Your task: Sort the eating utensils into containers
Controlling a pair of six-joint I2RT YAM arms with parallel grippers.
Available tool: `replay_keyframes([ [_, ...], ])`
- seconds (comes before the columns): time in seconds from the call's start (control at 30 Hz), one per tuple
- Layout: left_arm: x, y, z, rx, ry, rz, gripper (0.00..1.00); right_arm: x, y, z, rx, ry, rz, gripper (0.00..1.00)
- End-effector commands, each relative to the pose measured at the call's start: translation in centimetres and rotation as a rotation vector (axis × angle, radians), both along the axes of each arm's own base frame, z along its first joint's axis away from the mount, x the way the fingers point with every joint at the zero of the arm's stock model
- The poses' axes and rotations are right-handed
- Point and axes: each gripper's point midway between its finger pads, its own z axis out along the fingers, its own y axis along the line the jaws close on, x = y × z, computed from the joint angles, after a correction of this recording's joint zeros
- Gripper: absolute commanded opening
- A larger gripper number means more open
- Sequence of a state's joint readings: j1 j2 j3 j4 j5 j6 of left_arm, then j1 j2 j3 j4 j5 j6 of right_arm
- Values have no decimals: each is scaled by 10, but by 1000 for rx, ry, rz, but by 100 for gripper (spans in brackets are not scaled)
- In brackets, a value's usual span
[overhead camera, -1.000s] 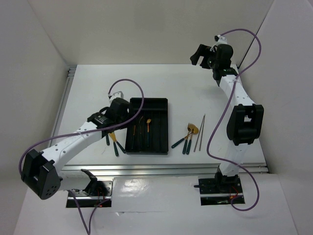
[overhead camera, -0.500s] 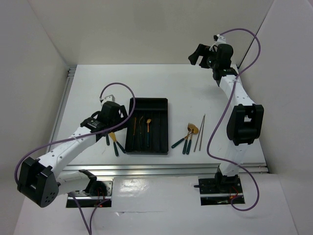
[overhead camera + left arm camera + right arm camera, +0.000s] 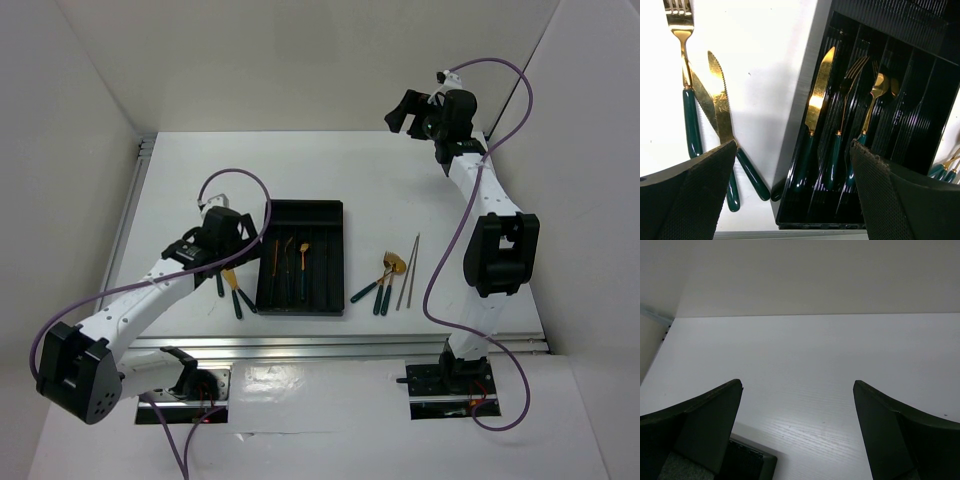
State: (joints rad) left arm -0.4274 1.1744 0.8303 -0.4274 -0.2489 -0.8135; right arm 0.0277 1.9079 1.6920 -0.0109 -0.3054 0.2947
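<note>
Tray [image 3: 805, 100] sits under my left end effector [image 3: 794, 150], mostly to its right. In it lie a knife [image 3: 817, 92], fork [image 3: 852, 80] and spoon [image 3: 877, 90], seemingly one per lengthwise slot, though it's dark in there. To its left, a loose fork [image 3: 682, 60] and crossed knives [image 3: 720, 100] lie on the surface [image 3: 770, 60], probably my next picks, so my fingers [image 3: 695, 200] are spread, empty. Right end effector [image 3: 797, 385] is agape, empty and parked high. Below it lie other utensils [image 3: 380, 280] and chopsticks [image 3: 408, 272].
</note>
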Motion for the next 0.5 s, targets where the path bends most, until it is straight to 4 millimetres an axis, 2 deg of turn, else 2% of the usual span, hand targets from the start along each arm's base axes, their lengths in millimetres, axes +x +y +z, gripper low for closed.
replay_keyframes([
  [0.0,1,6,0,9,-12,15,99,-1,0,40,6,-102,13,100],
  [0.23,0,13,-2,29,-1,36,99,-1,0,40,6,-102,13,100],
  [0.47,-1,18,-3,42,-8,50,93,-1,0,40,6,-102,13,100],
])
